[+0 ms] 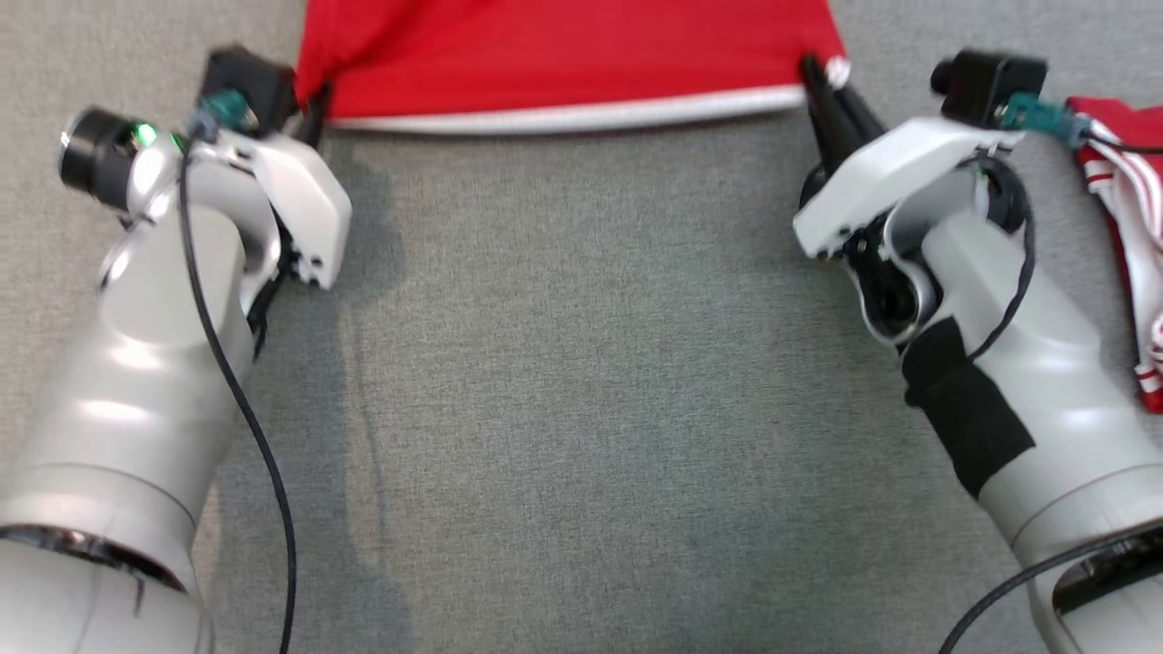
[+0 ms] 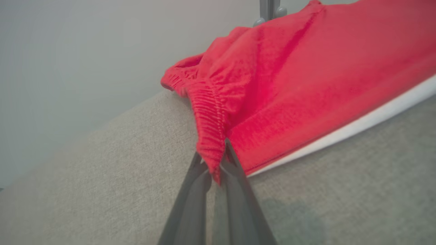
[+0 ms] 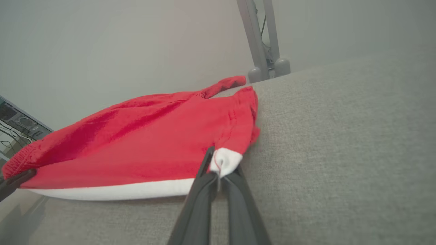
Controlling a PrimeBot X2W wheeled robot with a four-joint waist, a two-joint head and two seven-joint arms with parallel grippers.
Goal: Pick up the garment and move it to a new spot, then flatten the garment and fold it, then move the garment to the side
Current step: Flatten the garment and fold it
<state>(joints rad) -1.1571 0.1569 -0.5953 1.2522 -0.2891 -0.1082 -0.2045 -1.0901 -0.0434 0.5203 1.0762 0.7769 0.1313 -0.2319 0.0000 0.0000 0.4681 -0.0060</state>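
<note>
Red garment (image 1: 563, 54) lies on the far side of the grey surface (image 1: 581, 381), its near hem stretched left to right. Left gripper (image 2: 218, 163) is clamped tight on the elastic corner, right gripper (image 3: 219, 168) on the white-trimmed corner. It is soft and light, so expect sag between your holds. You have open room near you; striped cloth (image 1: 1127, 200) crowds the right.

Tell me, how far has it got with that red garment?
Done: the red garment is grasped and spread wide across the grey surface. In hand: the left fingers pinch its elastic corner, the right fingers its white-edged corner. Left, apparently: folding it and moving it aside.
</note>
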